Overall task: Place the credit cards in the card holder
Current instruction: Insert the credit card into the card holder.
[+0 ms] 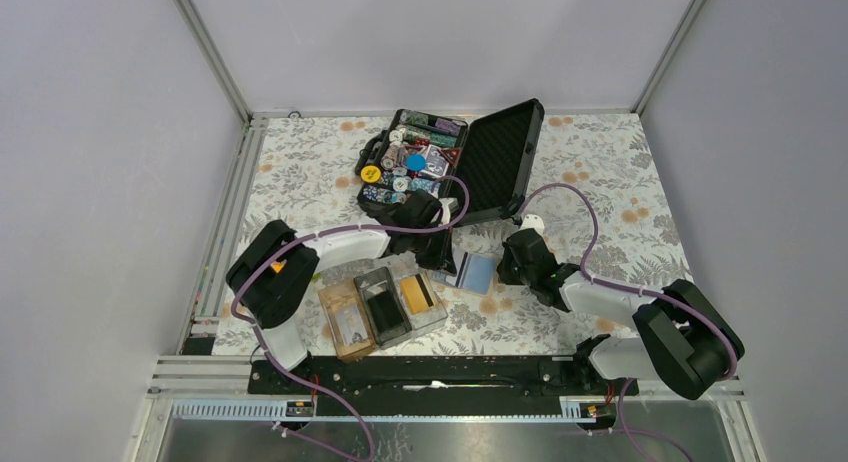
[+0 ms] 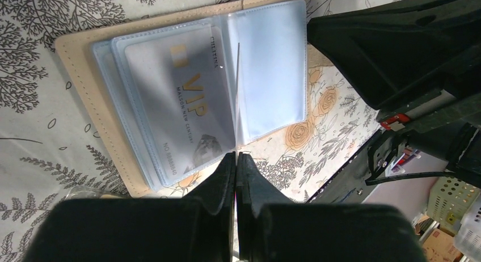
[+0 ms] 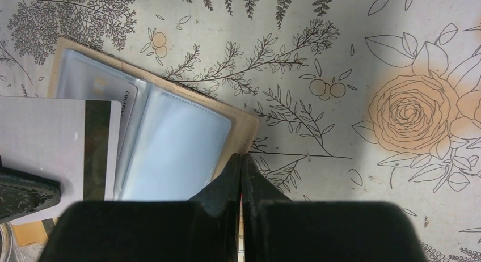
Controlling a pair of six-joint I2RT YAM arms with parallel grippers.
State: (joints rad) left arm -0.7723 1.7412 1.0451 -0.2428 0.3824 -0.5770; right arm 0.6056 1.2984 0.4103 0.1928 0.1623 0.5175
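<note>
The left gripper (image 2: 236,158) is clamped on a card (image 3: 45,143) by its edge; it could be twisted loose against the wallet (image 2: 76,69).

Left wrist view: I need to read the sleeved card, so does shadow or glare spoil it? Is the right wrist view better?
Left wrist view: a soft shadow band crosses the VIP card, the clear sleeves show only mild sheen; big gold letters read, small print is soft. Right wrist view: sharp, but the striped card covers most of it.
</note>
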